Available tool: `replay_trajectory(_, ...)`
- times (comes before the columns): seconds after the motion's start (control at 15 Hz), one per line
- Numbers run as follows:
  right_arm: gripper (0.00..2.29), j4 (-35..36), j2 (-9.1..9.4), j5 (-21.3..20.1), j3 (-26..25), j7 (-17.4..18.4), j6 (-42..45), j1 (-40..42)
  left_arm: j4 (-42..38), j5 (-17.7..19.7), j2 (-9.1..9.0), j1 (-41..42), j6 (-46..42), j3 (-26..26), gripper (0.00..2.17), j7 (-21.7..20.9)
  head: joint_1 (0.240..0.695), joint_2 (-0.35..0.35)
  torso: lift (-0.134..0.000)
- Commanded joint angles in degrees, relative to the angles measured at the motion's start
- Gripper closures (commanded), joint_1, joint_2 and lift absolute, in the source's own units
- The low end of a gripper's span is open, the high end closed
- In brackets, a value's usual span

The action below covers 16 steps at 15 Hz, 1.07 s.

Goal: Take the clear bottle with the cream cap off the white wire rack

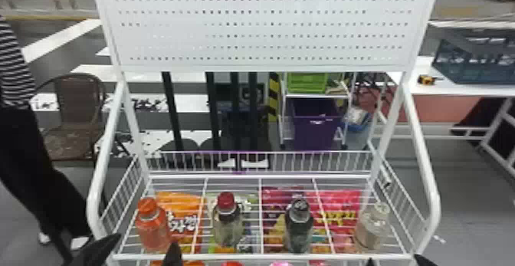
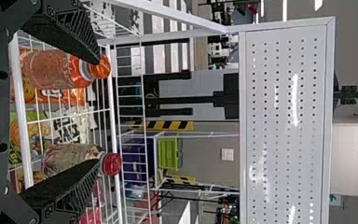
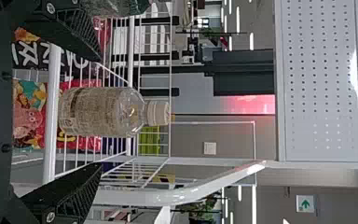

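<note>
Going left to right: orange bottle [image 1: 153, 227] stands by the rack's [image 1: 260, 256] left edge, and the left gripper [image 2: 98, 112] is off the near left corner, fingers apart, nothing in them. Next along are the red-capped bottle [image 1: 227, 223] and the dark bottle [image 1: 299, 227]. The clear bottle with the cream cap [image 3: 107, 112] is upright on the rack, close to its right edge. The right gripper [image 3: 100, 112] is at the near edge, spread wide, gap lined up with it. What I'd worry about — that right edge is tight, so drifting outward could jam the outer finger on the side wires. Pull straight out without lifting and the base might snag the front rail — a low, loose grip would probably tip it.
</note>
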<state>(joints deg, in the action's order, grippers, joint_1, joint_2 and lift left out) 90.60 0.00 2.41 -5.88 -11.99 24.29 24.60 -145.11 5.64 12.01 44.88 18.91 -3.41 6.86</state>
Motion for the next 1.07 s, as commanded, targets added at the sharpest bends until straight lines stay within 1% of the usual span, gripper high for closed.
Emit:
replay_trajectory(0.0, 0.1, -3.6, 0.05, -0.8, 1.0, 1.2, 0.0, -2.7, 0.0, -0.5, 0.3, -0.3, 0.7, -0.7, 0.14, 0.0, 0.499, 0.0, 0.0)
replay_trajectory(0.2, 0.1, -6.3, 0.05, -1.1, 1.7, 2.5, 0.0, -5.4, -0.1, -0.5, 0.56, -0.2, 0.7, -1.0, 0.14, 0.0, 0.499, 0.0, 0.0)
replay_trajectory(0.4, 0.1, -6.5, 0.05, -1.1, 1.7, 3.9, 0.0, -6.7, -0.3, -1.3, 0.56, 0.1, 0.9, -1.5, 0.14, 0.0, 0.499, 0.0, 0.0)
replay_trajectory(0.6, 0.1, -8.2, 0.05, -1.4, 1.7, 4.1, -1.2, -9.4, -0.8, -1.5, 0.65, 0.5, 0.9, -1.7, 0.14, 0.0, 0.499, 0.0, 0.0)
replay_trajectory(1.0, 0.1, -13.8, 0.05, -4.2, 1.7, 4.2, -4.2, -16.1, -1.7, -2.2, 0.74, 1.9, 0.7, -1.5, 0.14, 0.2, 0.499, 0.0, 0.0)
